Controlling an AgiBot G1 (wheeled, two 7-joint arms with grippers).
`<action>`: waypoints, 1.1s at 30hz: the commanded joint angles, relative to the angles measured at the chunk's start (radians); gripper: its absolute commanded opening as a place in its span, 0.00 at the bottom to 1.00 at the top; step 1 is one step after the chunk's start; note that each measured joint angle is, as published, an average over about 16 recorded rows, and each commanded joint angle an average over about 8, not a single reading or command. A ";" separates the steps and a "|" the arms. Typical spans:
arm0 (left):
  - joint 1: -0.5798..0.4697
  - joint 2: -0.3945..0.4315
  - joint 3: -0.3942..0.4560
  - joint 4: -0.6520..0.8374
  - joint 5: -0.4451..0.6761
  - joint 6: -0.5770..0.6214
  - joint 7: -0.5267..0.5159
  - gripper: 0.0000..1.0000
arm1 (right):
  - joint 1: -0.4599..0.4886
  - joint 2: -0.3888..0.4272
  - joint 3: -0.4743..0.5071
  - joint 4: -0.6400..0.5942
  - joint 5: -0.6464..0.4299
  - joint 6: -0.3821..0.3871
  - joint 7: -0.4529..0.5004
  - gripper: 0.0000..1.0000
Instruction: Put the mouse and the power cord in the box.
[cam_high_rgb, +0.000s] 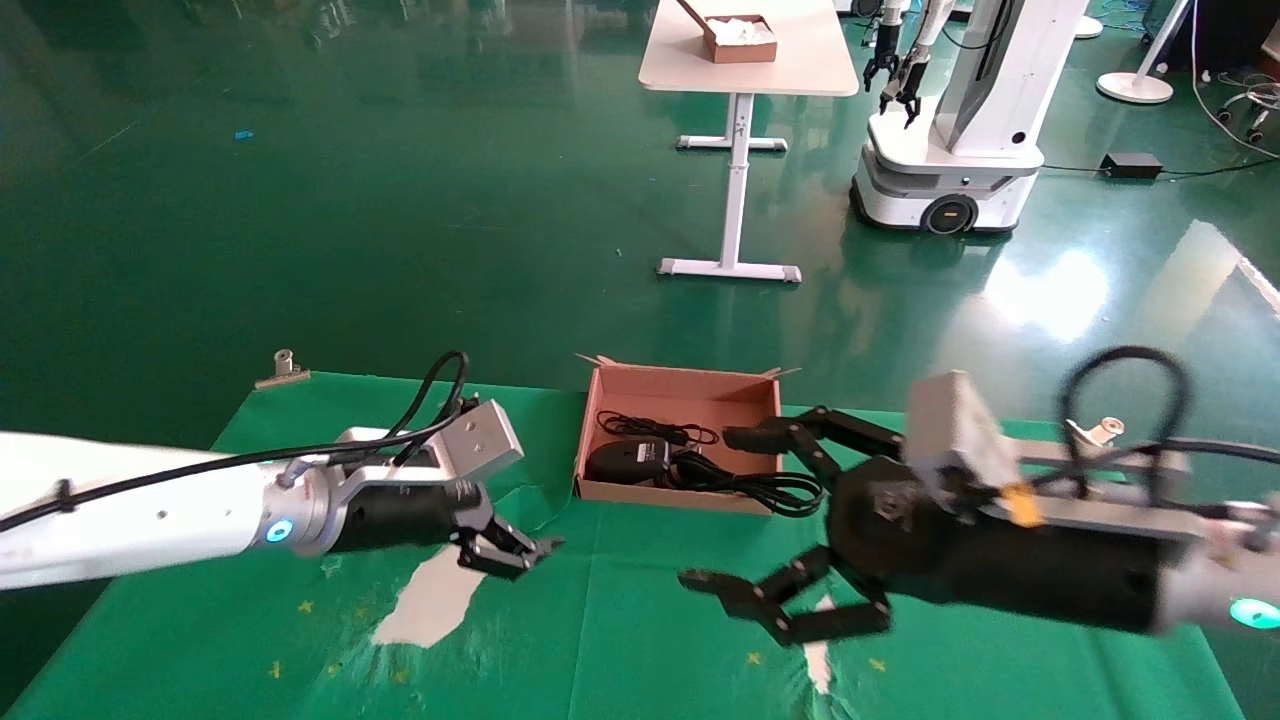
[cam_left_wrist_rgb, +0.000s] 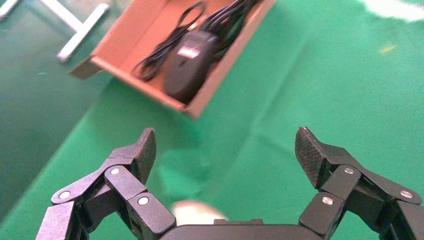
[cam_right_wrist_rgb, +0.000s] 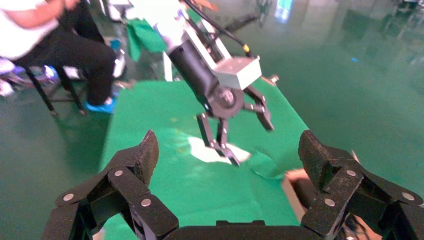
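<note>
The reddish-brown box (cam_high_rgb: 684, 386) lies at the far middle of the green-covered table. Inside it rests the black mouse (cam_high_rgb: 628, 458), its thin cable coiled behind it. The power cord (cam_high_rgb: 752, 484) lies in the box's right part, and some loops hang over the front right edge. In the left wrist view the mouse (cam_left_wrist_rgb: 187, 70) and cord (cam_left_wrist_rgb: 231, 17) lie in the box (cam_left_wrist_rgb: 127, 37). My left gripper (cam_high_rgb: 520, 555) (cam_left_wrist_rgb: 225, 145) hovers open and empty left of the box. My right gripper (cam_high_rgb: 722, 510) (cam_right_wrist_rgb: 227, 150) is open wide and empty, just right of the box's front corner.
A white bare patch (cam_high_rgb: 430, 600) shows through the green cloth (cam_high_rgb: 620, 640) below my left gripper. Metal clips (cam_high_rgb: 283, 368) hold the cloth at the far corners. Beyond stand a white table (cam_high_rgb: 745, 75) with a small brown box and another robot (cam_high_rgb: 950, 130). A seated person (cam_right_wrist_rgb: 50, 30) is nearby.
</note>
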 joint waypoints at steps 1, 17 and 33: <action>0.025 -0.017 -0.039 -0.018 -0.037 0.033 0.009 1.00 | -0.022 0.026 0.019 0.029 0.035 -0.020 0.015 1.00; 0.222 -0.156 -0.354 -0.158 -0.332 0.292 0.084 1.00 | -0.161 0.183 0.135 0.209 0.252 -0.142 0.106 1.00; 0.418 -0.294 -0.667 -0.297 -0.626 0.552 0.159 1.00 | -0.160 0.184 0.134 0.208 0.253 -0.142 0.106 1.00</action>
